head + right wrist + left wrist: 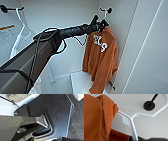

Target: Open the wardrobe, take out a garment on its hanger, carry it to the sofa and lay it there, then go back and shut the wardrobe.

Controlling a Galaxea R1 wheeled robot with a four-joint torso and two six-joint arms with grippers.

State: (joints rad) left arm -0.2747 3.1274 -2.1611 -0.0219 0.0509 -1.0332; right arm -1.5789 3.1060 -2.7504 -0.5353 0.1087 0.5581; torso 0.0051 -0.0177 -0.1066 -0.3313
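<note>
Left gripper (pixel 102 25) sits at the hanger (pixel 132 122) neck; can't tell if it's clamped. Sweatshirt (pixel 101 60) looks soft, floppy, so I'd hold the stiff hanger.

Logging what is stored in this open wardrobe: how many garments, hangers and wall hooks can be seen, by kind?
Garments: 2, a rust-orange sweatshirt with white lettering and a white shirt.
Thin white clothes hangers: 2, one carrying each garment.
Black wall hooks: 2.
Total: 6.

Rust-orange garment (pixel 101 56), white lettering; white hanger (pixel 132 124); white wardrobe (pixel 147 50).
</note>
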